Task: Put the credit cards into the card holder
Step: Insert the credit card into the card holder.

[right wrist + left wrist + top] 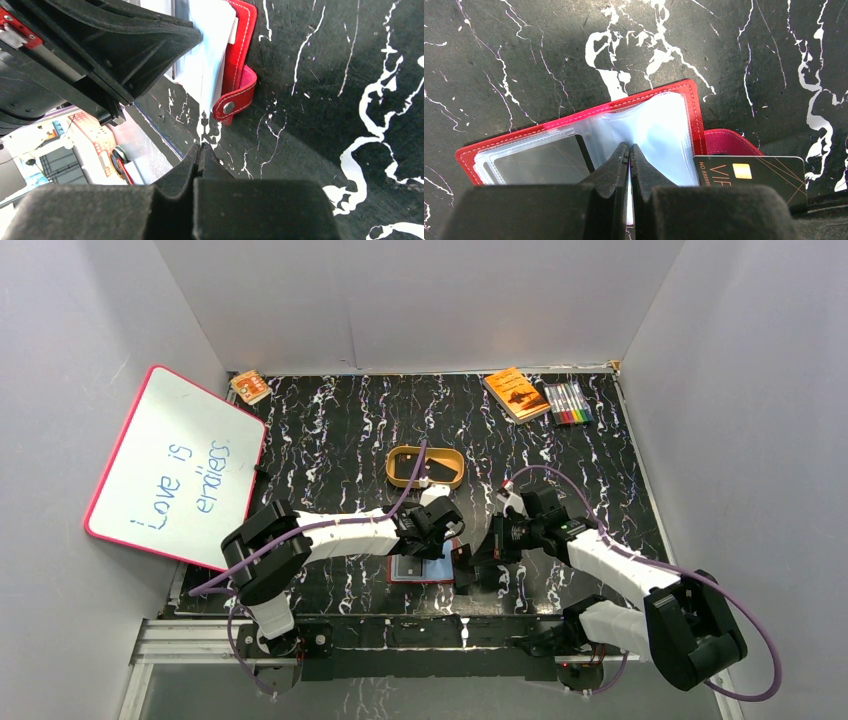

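Observation:
The red card holder lies open near the table's front edge, its clear pockets facing up. One black credit card sits inside the left pocket. My left gripper is shut, pinching a clear pocket leaf that stands up from the holder. A second black credit card with a gold chip is held above the table just right of the snap tab. My right gripper is shut on it, and the right wrist view shows it only as a thin edge-on line.
A tan oval dish sits behind the arms. An orange booklet and a pack of markers lie at the back right. A whiteboard leans at the left. The table's near edge runs close to the right gripper.

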Robot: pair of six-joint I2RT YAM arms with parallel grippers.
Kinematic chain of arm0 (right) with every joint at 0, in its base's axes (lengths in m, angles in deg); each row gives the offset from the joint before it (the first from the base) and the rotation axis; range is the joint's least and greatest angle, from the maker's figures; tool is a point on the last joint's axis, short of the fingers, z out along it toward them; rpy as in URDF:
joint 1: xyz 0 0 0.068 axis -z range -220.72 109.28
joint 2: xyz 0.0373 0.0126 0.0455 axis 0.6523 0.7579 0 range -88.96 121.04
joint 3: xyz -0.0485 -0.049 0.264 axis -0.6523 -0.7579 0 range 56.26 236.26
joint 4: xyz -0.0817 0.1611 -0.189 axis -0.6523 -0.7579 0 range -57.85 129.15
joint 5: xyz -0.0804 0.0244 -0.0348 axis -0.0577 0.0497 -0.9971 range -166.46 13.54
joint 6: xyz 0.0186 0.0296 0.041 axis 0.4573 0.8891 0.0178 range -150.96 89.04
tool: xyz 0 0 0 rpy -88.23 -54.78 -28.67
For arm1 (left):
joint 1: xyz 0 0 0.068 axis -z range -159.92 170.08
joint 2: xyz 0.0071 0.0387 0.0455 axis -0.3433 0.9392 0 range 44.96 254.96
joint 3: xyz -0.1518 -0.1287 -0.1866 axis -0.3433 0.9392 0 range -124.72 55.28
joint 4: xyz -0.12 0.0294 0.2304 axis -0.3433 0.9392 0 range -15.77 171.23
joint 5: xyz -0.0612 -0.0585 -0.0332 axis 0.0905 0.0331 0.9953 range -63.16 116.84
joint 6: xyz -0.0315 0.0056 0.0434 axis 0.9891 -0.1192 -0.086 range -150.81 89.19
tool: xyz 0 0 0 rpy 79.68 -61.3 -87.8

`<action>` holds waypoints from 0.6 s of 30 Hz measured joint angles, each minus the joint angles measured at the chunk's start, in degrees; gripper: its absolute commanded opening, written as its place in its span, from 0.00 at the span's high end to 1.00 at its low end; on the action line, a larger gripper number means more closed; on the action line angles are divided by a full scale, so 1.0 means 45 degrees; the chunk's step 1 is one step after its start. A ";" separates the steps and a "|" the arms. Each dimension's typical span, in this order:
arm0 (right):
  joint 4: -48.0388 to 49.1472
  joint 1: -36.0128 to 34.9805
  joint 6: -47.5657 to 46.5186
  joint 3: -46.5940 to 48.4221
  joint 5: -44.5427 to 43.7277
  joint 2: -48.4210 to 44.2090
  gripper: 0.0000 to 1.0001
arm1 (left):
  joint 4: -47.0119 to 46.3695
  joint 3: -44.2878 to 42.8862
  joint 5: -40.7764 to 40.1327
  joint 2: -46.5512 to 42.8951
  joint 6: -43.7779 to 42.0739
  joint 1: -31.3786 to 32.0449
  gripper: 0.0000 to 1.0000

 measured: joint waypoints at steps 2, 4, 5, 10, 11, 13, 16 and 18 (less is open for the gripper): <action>0.0146 0.0000 -0.0029 0.0029 0.0005 0.0053 1.00 | 0.0000 0.0005 0.0000 -0.0005 0.0024 0.0000 1.00; 0.0209 0.0000 -0.0049 0.0049 0.0005 0.0189 1.00 | -0.0015 0.0024 0.0000 -0.0015 0.0039 0.0000 1.00; 0.0223 0.0000 -0.0049 0.0049 0.0005 0.0257 1.00 | -0.0024 0.0029 0.0000 -0.0019 0.0044 0.0000 1.00; 0.0272 0.0000 -0.0083 0.0049 0.0005 0.0578 1.00 | -0.0049 0.0058 -0.0005 -0.0034 0.0083 0.0000 1.00; 0.0301 0.0000 -0.0087 0.0049 0.0010 0.0607 1.00 | -0.0049 0.0058 -0.0010 -0.0034 0.0083 0.0000 1.00; 0.0408 0.0000 -0.0087 0.0049 0.0015 0.0680 1.00 | -0.0049 0.0058 -0.0010 -0.0034 0.0087 0.0000 1.00; 0.0534 0.0000 -0.0092 0.0049 0.0092 0.0821 1.00 | -0.0049 0.0058 -0.0015 -0.0039 0.0107 0.0000 1.00; 0.0627 0.0000 -0.0092 0.0049 0.0185 0.0937 1.00 | -0.0049 0.0058 -0.0015 -0.0034 0.0126 0.0000 1.00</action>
